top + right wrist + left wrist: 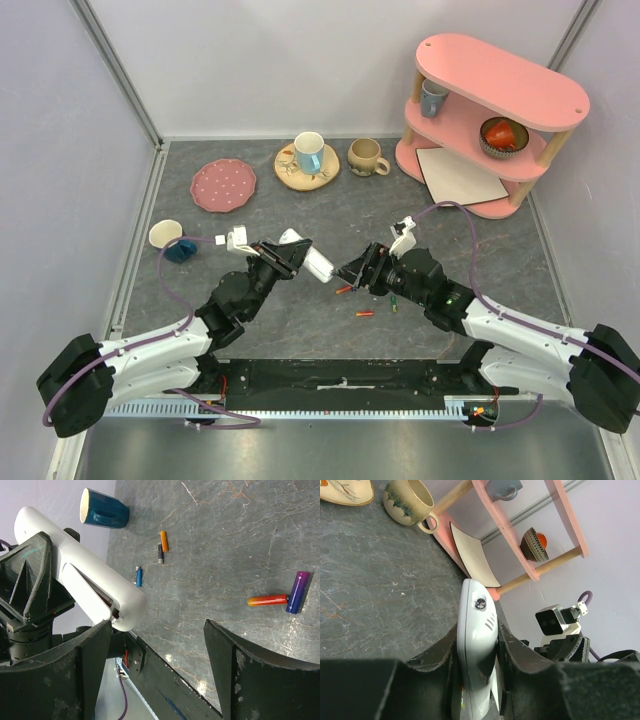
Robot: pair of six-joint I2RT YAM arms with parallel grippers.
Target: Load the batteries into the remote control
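Note:
My left gripper (287, 256) is shut on the white remote control (318, 265) and holds it above the table, its free end pointing at the right arm. In the left wrist view the remote (473, 605) stands edge-on between the fingers (442, 652). My right gripper (352, 275) is open and empty, just right of the remote's tip. In the right wrist view the remote (85, 565) shows an open slot along its side. Batteries lie on the table below: a red-orange one (267, 600) touching a purple one (297, 592), further off an orange one (163, 540) and a blue one (139, 576).
A pink shelf (497, 100) at the back right holds a cup, a bowl and a beige board (460, 175). A beige mug (366, 157), a cup on a plate (308, 155) and a pink plate (223, 185) stand at the back. A teal mug (172, 240) stands at the left.

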